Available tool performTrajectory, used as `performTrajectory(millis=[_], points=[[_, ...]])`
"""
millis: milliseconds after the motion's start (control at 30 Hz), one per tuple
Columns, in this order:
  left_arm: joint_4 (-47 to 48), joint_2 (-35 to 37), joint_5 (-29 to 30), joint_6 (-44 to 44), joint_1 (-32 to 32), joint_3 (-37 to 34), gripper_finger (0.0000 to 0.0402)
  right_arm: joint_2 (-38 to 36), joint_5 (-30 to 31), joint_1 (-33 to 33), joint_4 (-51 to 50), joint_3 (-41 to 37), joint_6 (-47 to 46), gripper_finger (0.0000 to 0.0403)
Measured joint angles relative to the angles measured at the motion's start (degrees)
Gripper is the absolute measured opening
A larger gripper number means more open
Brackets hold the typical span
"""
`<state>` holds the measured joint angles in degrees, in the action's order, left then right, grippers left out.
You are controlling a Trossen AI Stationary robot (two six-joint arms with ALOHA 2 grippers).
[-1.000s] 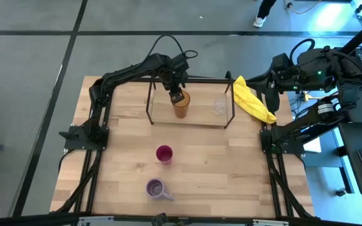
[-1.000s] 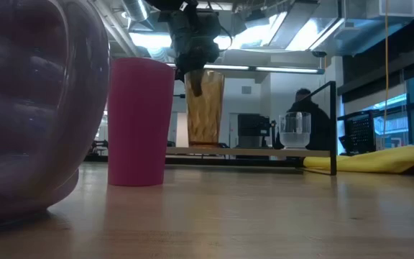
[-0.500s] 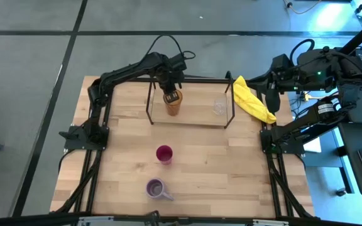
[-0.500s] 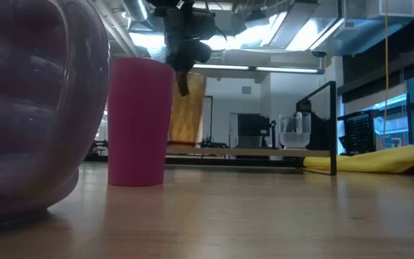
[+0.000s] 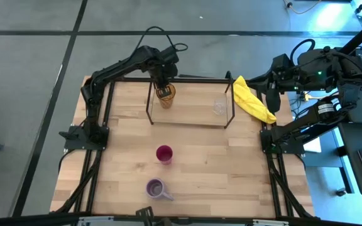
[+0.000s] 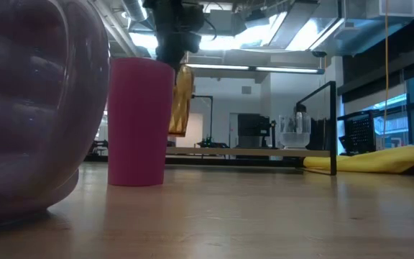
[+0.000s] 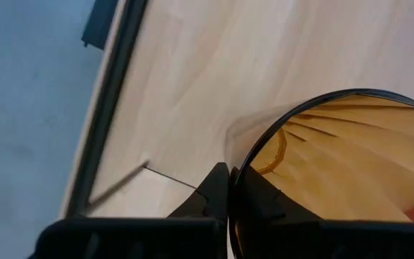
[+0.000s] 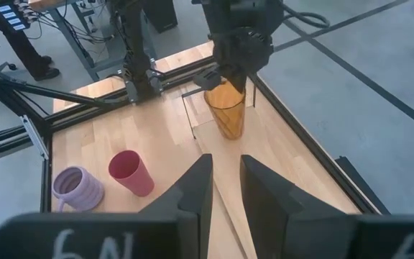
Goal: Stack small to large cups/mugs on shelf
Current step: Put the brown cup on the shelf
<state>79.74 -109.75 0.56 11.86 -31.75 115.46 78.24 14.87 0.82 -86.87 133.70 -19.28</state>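
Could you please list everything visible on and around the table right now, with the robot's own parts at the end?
Tall amber translucent tumbler: one, amber, lifted and tilted at the shelf's left end, gripped at its rim.
Small clear glass: one, clear, on the shelf's right part.
Magenta-red cup: one, magenta, upright mid-table.
Lavender mug with handle: one, lavender, near the table's front edge.
Black-rod shelf with wood board: one, along the table's far side.
Yellow cloth: one, yellow, right of the shelf.
Wooden table: one, light wood.
Left claw: shut on the tumbler's rim.
Right claw: open, waiting beyond the table's right far corner.
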Motion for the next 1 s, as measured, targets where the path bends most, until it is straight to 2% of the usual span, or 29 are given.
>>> performTrajectory(millis=[100,267,500,700,1000], points=[[0.0,0.0,-0.2,1.1,-0.7,0.0,0.0002,0.0,0.0,0.0,0.0,0.0,-0.5,0.0074],[0.6,0.0,-6.2,4.7,-2.7,0.0,0.0002,0.0,0.0,0.0,0.0,0.0,-1.3,0.0074],[1.5,0.0,-8.4,8.1,-5.4,0.0,0.0002,0.0,0.0,0.0,0.0,0.0,-1.4,0.0074],[1.4,0.0,-13.4,11.4,-7.6,0.0,0.0002,0.0,0.0,0.0,0.0,0.0,-1.1,0.0074],[1.3,-0.5,-9.8,17.0,-7.4,-2.7,0.0002,0.0,0.0,0.0,0.0,0.0,-1.1,0.0074]])
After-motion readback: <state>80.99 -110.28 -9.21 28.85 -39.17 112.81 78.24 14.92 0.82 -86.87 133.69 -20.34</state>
